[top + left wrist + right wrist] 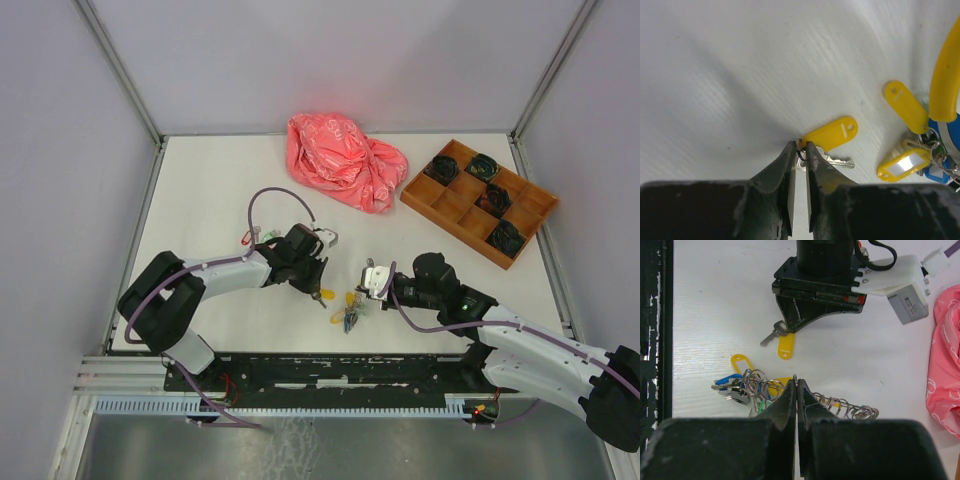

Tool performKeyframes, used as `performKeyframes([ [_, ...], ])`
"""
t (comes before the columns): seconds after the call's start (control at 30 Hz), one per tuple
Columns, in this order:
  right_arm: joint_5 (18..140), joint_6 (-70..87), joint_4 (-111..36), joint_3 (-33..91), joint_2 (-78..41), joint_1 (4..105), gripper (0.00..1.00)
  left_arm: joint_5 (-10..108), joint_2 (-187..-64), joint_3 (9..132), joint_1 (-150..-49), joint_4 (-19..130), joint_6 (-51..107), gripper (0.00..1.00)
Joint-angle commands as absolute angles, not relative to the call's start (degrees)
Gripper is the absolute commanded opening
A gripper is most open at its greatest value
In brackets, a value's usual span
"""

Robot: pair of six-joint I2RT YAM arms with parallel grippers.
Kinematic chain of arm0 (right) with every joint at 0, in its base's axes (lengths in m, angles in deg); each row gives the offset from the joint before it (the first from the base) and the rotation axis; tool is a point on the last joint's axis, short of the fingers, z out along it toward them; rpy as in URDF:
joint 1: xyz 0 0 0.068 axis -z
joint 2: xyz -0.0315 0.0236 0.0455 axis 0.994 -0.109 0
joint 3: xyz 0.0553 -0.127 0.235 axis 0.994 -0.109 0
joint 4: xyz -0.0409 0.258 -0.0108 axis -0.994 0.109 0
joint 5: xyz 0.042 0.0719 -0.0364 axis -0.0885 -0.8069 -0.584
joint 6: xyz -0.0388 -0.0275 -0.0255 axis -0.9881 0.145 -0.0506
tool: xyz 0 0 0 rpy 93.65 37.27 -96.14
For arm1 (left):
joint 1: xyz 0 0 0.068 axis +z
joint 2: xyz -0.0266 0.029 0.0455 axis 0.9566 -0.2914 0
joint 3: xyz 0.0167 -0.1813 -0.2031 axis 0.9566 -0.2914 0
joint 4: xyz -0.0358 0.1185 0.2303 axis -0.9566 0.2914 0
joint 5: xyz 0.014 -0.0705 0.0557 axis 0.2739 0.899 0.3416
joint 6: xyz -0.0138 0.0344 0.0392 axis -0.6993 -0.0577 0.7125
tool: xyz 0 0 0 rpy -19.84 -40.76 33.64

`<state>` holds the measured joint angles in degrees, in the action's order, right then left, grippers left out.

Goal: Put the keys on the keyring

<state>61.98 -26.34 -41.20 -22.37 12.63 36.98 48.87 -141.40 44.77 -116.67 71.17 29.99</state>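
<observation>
My left gripper point(318, 292) is shut on the small loop of a silver key point(838, 161) with a yellow tag point(830, 133), which lies on the table; it also shows in the right wrist view point(785, 346). My right gripper point(366, 291) is shut on the thin silver keyring point(796, 377), whose yellow part point(945, 70) curves up at the right of the left wrist view. Several keys with yellow, blue and green tags point(740, 387) hang bunched on the ring by their small loops point(350, 318). The two grippers stand close together.
A crumpled pink plastic bag point(345, 160) lies at the back centre. A brown wooden compartment tray point(447, 205) holding black items sits at the back right. The black front rail point(655, 340) runs along the near table edge.
</observation>
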Motion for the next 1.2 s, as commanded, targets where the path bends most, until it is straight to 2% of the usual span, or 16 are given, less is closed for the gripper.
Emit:
performKeyframes([
  [0.0,60.85,-26.41,-44.56,-19.13,13.08,36.86,0.01,45.01,-138.37,42.01,-112.98,67.91,19.12,0.19],
  [0.2,60.76,-26.47,-44.51,-19.14,13.34,36.84,0.01,39.30,-135.26,38.94,-109.20,68.74,10.04,0.21],
  [0.3,60.74,-26.41,-44.48,-19.11,13.28,36.82,0.01,38.25,-133.27,37.87,-107.99,69.89,7.98,0.31],
  [0.43,60.50,-26.33,-44.56,-19.11,13.21,36.86,0.01,41.11,-129.88,37.14,-107.95,69.99,6.80,0.51],
  [0.53,60.50,-26.41,-44.56,-19.17,13.39,36.81,0.01,43.30,-126.88,35.79,-108.10,69.96,5.62,0.57],
  [0.67,60.58,-26.44,-44.53,-19.18,13.60,36.81,0.01,46.27,-124.50,33.74,-108.65,69.67,4.01,0.59],
  [0.87,60.74,-26.44,-44.36,-19.25,14.00,36.83,0.01,49.79,-127.25,32.04,-112.96,66.58,0.12,0.60],
  [1.03,60.90,-26.53,-44.24,-19.28,14.32,36.83,0.01,49.81,-130.84,31.83,-115.06,62.39,-1.36,0.61],
  [1.17,60.78,-26.44,-44.18,-19.34,14.54,36.76,0.01,45.10,-134.81,35.04,-114.99,60.93,1.32,0.61],
])
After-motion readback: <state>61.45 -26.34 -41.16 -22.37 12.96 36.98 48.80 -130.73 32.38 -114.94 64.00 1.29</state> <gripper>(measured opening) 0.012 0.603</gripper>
